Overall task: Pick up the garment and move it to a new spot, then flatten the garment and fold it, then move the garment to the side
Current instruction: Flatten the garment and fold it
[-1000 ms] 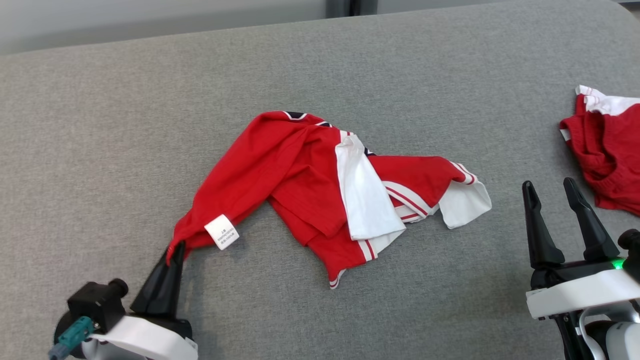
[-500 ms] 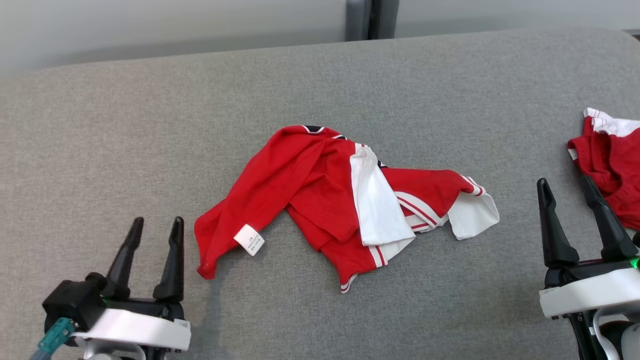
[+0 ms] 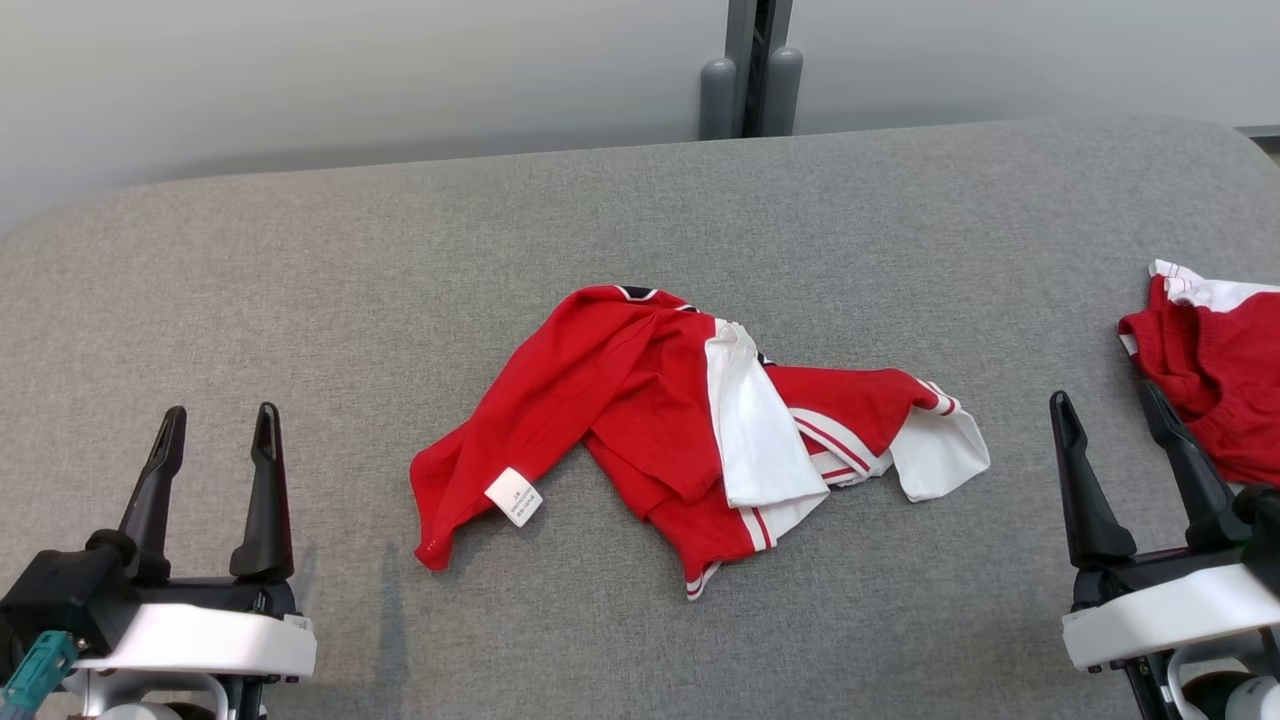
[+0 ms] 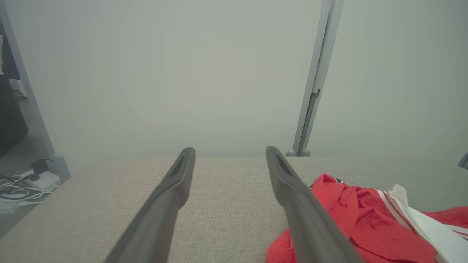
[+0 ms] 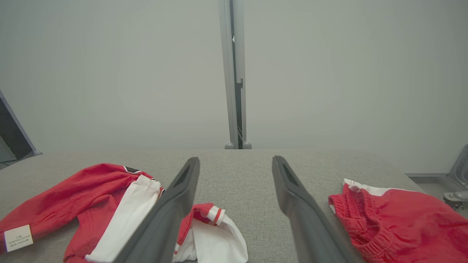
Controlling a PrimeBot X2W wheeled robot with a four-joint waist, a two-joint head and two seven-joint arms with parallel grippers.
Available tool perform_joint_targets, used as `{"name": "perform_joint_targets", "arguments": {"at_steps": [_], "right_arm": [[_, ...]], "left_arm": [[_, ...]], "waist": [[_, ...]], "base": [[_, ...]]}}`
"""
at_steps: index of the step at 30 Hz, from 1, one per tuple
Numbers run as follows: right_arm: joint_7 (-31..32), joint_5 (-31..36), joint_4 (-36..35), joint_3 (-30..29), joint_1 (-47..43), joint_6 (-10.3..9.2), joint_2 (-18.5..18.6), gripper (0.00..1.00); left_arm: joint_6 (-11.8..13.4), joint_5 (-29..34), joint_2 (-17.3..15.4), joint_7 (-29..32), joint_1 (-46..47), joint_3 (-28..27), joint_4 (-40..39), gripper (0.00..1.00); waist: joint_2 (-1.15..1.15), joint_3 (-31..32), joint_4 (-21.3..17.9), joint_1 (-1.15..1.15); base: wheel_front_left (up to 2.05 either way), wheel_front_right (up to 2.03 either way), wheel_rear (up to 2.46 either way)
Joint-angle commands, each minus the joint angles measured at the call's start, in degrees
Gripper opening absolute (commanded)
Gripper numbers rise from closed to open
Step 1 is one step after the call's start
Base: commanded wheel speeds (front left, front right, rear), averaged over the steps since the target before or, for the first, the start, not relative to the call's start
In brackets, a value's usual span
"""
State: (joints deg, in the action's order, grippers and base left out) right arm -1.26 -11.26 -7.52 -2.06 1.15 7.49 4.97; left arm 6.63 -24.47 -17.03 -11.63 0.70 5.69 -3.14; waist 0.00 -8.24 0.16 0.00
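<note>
Head view: the garment (image 3: 640, 400) lies crumpled near the middle of the grey fabric-covered bench (image 3: 300, 280), with red body cloth to the left, one white sleeve folded across the centre and a second white sleeve with striped trim spread to the right. A white care label (image 3: 514, 496) faces up on its lower-left lobe. The left gripper (image 3: 220, 412) stands at the lower left, jaws spread and empty, well apart from the garment. The right gripper (image 3: 1103, 395) stands at the lower right, jaws spread and empty, just beside a second red garment (image 3: 1215, 390) at the right edge of the bench. A grey post (image 3: 750, 70) rises behind the far edge of the bench. Left wrist view: the jaws are spread over bare bench, and the garment lies to the right, partly hidden behind the right-hand finger. Cables (image 4: 14, 186) lie on the floor at the far left. Right wrist view: the jaws are spread with bare bench and the end of a white sleeve between them. The garment lies to the left with its label at the lower-left corner, and the second red garment lies to the right.
</note>
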Motion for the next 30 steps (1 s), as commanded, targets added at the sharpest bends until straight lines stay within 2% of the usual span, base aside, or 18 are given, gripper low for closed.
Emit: {"name": "perform_joint_targets", "arguments": {"at_steps": [1, 9, 14, 21, 26, 30], "right_arm": [[0.11, 0.24, -0.15, -0.11, -0.53, 0.0, 0.02, 1.0], [1.43, 0.46, -0.08, 1.93, 0.45, 0.0, 0.81, 1.0], [5.38, 2.17, 1.74, 10.95, 2.62, 0.0, 3.43, 1.0], [9.82, 2.43, 7.76, 24.97, 7.79, 0.0, 7.37, 1.0], [10.32, 1.98, 11.24, 28.27, 10.69, -0.01, 8.69, 1.0], [10.41, 4.21, 14.48, 29.18, 13.37, 0.0, 9.98, 1.0]], "left_arm": [[0.39, 0.06, -0.17, 0.28, -0.44, -0.1, -0.44, 1.0], [1.07, -0.04, 0.16, 1.17, -1.08, 0.57, -1.99, 1.0], [1.4, 0.19, 0.43, 1.29, 0.1, 1.15, -2.74, 1.0], [0.88, -0.15, 1.61, 0.54, 2.23, 2.42, -1.95, 1.0], [0.37, -0.49, 2.32, -0.04, 3.41, 3.08, -0.86, 1.0], [-0.05, -0.66, 2.74, -0.66, 4.42, 3.52, 0.08, 1.0]], "waist": [[0.0, 0.15, 0.07, 0.0], [0.0, 0.06, 0.84, 0.0], [0.0, -1.21, 2.16, 0.0], [0.0, -4.05, 5.12, 0.0], [0.0, -5.47, 6.56, 0.0], [0.0, -6.62, 7.36, 0.0]], "base": [[0.0, 0.0, 0.0], [0.0, 0.0, 0.0], [0.0, 0.0, 0.0], [0.0, 0.0, 0.0], [0.0, 0.0, 0.0], [0.0, 0.0, 0.0]]}}
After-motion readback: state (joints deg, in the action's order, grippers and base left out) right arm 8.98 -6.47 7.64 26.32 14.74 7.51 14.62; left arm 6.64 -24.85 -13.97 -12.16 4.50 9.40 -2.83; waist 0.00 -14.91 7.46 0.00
